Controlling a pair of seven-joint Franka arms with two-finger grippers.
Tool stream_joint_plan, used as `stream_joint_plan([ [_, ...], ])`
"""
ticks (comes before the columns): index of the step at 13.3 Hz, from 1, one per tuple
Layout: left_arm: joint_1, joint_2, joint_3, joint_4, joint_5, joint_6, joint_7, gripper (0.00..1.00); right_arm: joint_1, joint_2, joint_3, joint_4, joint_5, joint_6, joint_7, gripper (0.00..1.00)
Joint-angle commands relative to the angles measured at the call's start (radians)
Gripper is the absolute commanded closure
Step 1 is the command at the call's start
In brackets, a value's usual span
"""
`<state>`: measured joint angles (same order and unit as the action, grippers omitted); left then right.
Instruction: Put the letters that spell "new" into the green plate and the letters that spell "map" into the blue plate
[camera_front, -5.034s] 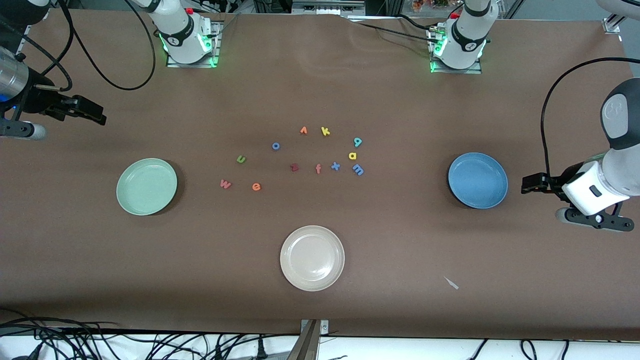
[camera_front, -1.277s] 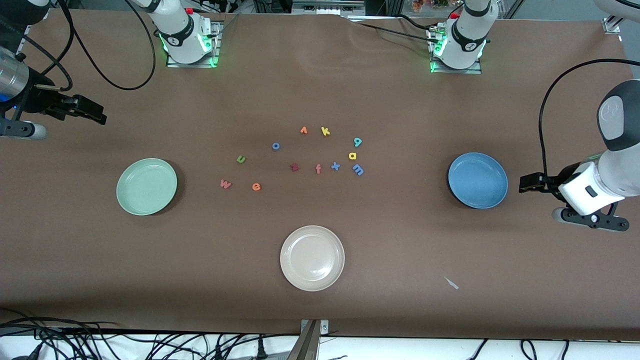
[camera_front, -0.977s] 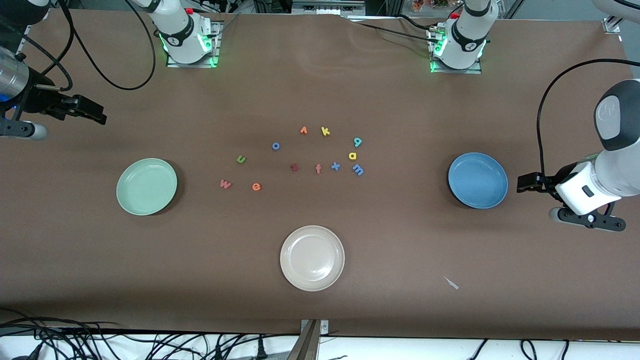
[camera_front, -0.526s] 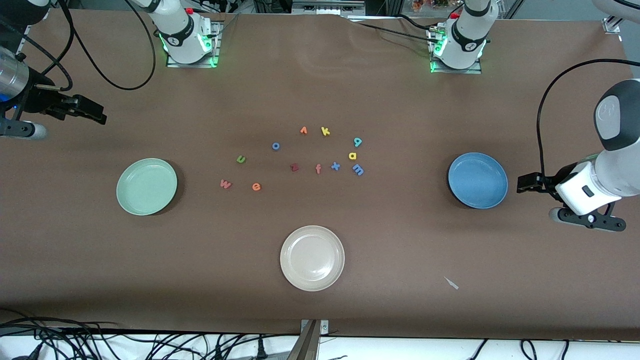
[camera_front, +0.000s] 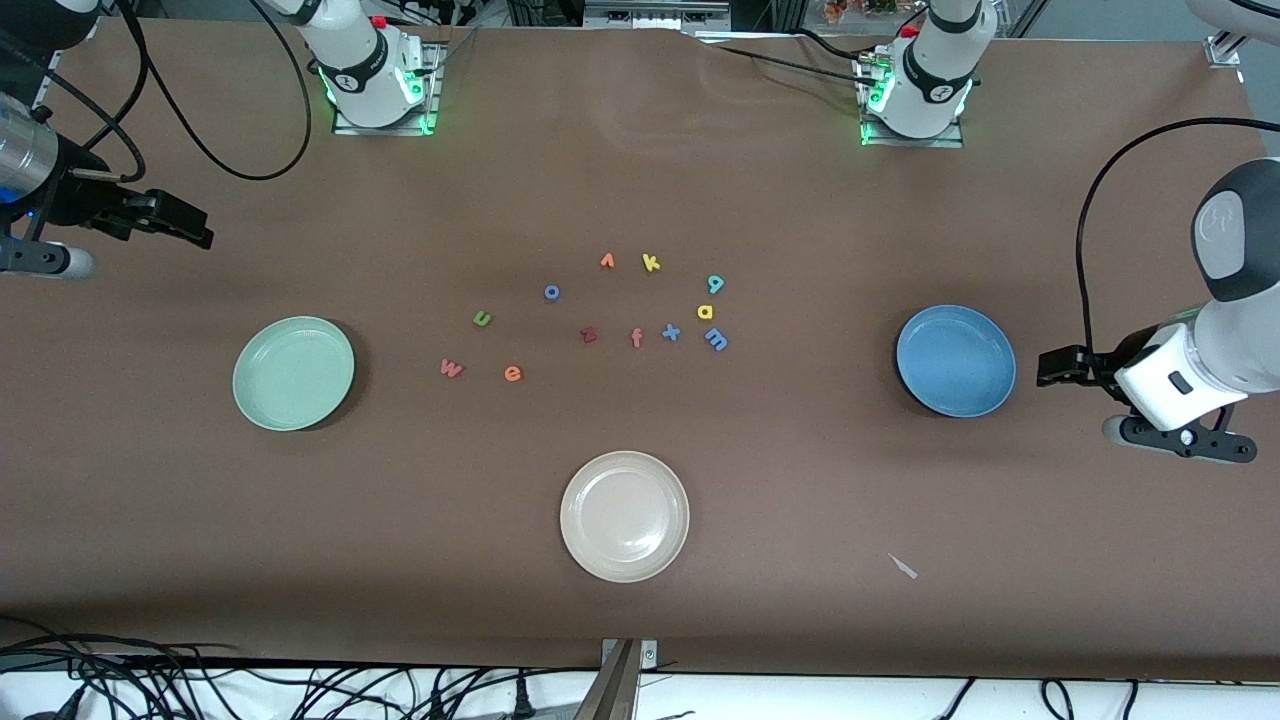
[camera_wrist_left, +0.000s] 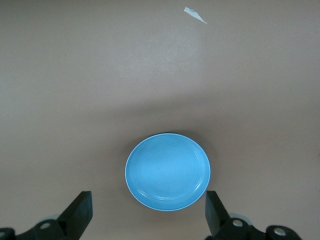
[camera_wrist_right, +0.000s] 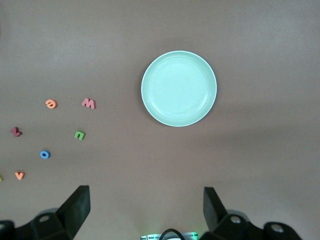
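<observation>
Clock face taken from the front view, twelve toward the robots' bases.

At six o'clock of the letter cluster, nearest the front camera: a cream-white plate (camera_front: 624, 516). At four o'clock of that plate: a small pale scrap (camera_front: 903, 566) on the brown table (camera_front: 800, 200).

Mixed among the wanted letters: orange v (camera_front: 607, 261) and yellow k (camera_front: 651, 263) at the cluster's twelve, blue o (camera_front: 551, 292) at ten, then a row of a dark red letter (camera_front: 589, 335), salmon f (camera_front: 636, 338) and blue x (camera_front: 671, 332), the x just beside the blue m (camera_front: 716, 340).

Stacked at the cluster's three o'clock edge: teal p (camera_front: 715, 284), yellow a (camera_front: 706, 311), the m nearest the camera. At its nine o'clock edge: olive n (camera_front: 482, 319), pink w (camera_front: 451, 368), orange e (camera_front: 513, 374).

At nine o'clock of the w, well apart: the green plate (camera_front: 293, 373). At three o'clock of the m, well apart: the blue plate (camera_front: 956, 361).

Hovering just beside the blue plate's three o'clock rim: the left gripper (camera_front: 1050, 368), fingers (camera_wrist_left: 80, 210) spread wide, holding nothing, far from the m, a and p.

Hovering at ten o'clock of the green plate, over the right arm's end of the table: the right gripper (camera_front: 195, 228), fingers (camera_wrist_right: 77, 202) likewise spread, far from the n, e and w.
</observation>
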<state>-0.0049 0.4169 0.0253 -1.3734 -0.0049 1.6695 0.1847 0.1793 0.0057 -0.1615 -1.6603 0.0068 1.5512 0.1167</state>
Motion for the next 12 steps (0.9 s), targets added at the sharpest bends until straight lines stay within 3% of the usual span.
stream_joint_plan([
  [1,-0.006,-0.010,0.008,-0.001,0.017,0.003,0.024,0.00,-0.004,0.002,0.004,0.014,-0.002,-0.017,0.008,0.00],
  [10,-0.015,0.003,0.008,-0.003,0.017,0.003,-0.005,0.00,-0.003,0.003,0.004,0.013,0.001,-0.005,0.011,0.00],
  [12,-0.015,0.008,0.007,-0.009,0.016,0.003,-0.004,0.00,0.011,0.043,0.016,0.010,0.002,-0.002,-0.006,0.00],
])
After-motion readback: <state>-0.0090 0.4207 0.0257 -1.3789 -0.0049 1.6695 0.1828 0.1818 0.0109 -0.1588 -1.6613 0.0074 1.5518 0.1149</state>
